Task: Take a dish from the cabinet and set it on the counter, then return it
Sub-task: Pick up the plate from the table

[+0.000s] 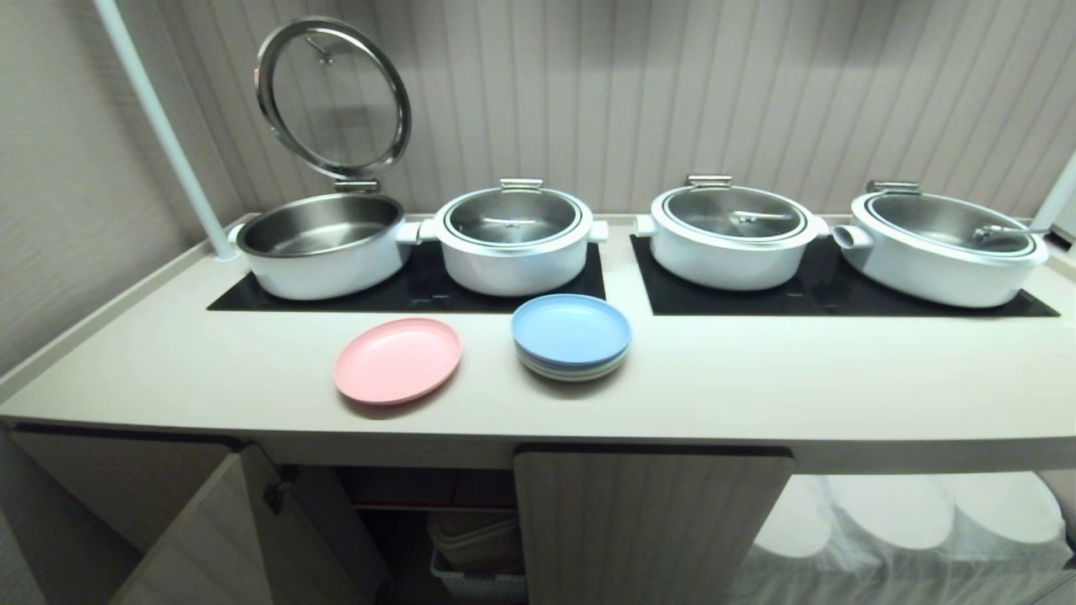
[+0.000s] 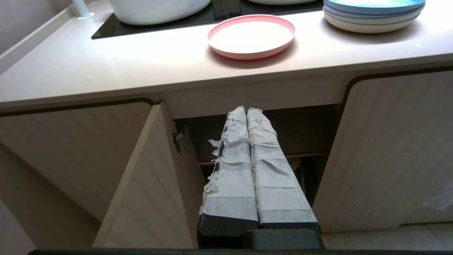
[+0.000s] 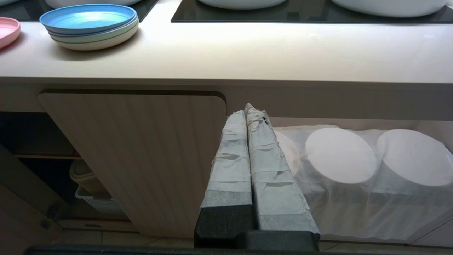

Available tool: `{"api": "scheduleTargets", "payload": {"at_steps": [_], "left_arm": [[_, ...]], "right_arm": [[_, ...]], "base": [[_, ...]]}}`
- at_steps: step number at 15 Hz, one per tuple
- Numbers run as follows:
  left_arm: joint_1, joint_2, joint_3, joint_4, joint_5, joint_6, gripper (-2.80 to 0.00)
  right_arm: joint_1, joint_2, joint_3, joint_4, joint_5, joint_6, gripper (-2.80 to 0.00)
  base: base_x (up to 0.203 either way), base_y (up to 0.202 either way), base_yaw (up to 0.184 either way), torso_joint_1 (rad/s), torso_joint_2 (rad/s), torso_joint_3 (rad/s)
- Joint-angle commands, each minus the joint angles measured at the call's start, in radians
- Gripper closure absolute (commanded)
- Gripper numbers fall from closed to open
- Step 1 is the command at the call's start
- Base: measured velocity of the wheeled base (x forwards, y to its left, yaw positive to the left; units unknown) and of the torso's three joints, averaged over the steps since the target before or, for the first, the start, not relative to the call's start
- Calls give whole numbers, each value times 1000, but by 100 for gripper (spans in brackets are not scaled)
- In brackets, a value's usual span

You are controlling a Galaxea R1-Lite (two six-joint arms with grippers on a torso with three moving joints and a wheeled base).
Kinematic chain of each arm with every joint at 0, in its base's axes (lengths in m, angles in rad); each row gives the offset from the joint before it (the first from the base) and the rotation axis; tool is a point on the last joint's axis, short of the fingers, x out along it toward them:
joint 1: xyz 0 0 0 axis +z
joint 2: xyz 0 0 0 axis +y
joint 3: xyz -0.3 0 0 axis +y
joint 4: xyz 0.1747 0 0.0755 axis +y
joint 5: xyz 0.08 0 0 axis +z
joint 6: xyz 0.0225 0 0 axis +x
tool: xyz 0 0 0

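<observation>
The dish [image 1: 398, 360], a round, shallow matte pink plate, lies flat and face-up on the counter [image 1: 756, 378], at about nine o'clock from the blue-topped plate stack [image 1: 572, 336] (near it, not touching). Both arms hang low before the cabinet [image 1: 647, 521], whose left door stands open. The left end effector [image 2: 246, 110] and the right end effector [image 3: 246, 109] each have their taped fingers pressed together, empty and pointing toward the cabinet front.

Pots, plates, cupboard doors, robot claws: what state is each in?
Leftmost pot: lid up, empty.
Other three pots: lids down.
Pink plate: flat on counter, empty.
Left cabinet door: open.
Right cabinet door: closed.
Left gripper: shut, empty.
Right gripper: shut, empty.
</observation>
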Motion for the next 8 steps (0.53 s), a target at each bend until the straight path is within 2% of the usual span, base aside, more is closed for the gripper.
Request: {"api": "scheduleTargets", "payload": {"at_steps": [1, 8], "left_arm": [[0, 0, 0, 0, 0, 0, 0], [0, 0, 0, 0, 0, 0, 0]], "right_arm": [[0, 0, 0, 0, 0, 0, 0], [0, 0, 0, 0, 0, 0, 0]], "base": [[0, 0, 0, 0, 0, 0], [0, 0, 0, 0, 0, 0]]}}
